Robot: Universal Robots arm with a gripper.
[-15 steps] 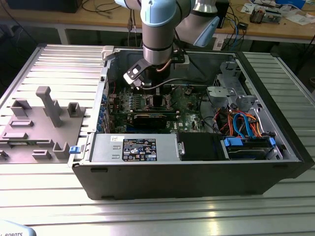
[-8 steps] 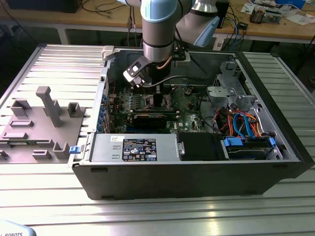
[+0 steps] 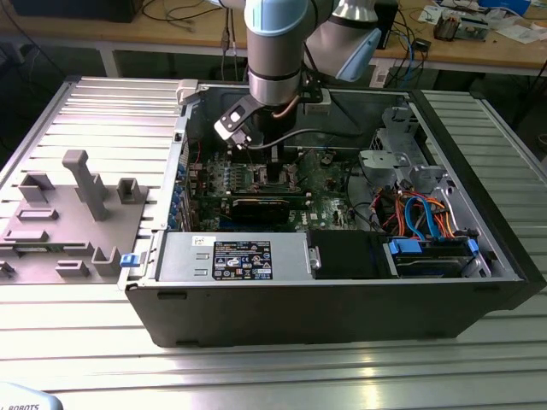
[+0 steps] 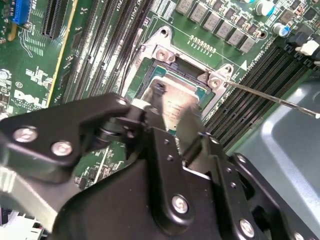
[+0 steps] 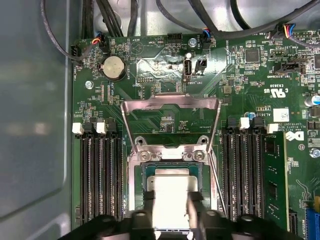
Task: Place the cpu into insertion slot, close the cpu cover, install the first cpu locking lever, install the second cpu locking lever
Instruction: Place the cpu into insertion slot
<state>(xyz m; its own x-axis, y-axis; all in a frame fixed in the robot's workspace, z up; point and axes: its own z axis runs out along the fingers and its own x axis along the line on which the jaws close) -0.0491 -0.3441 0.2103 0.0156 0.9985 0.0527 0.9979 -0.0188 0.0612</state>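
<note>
While the arm is hanging over the open computer case in the exterior view, the end effector is sitting low over the green motherboard inside it. In both wrist views the black fingers are flanking the cpu, one on each of two opposite edges, and they are partly open, not clenched on it. The chip's pale metal face is pointing up and is lying squarely over the insertion slot; whether it is already resting in the socket or sitting just above it cannot be told. The cpu cover is standing open, tilted up from its hinge at the far edge of the socket, with board showing through its square window. In the second wrist view a thin metal locking lever is sticking out from the socket corner, raised and unlatched. Long black memory slots are running along both sides of the socket. The case is lying on a slatted metal surface, with a grey fixture beside it at the exterior view's left.
</note>
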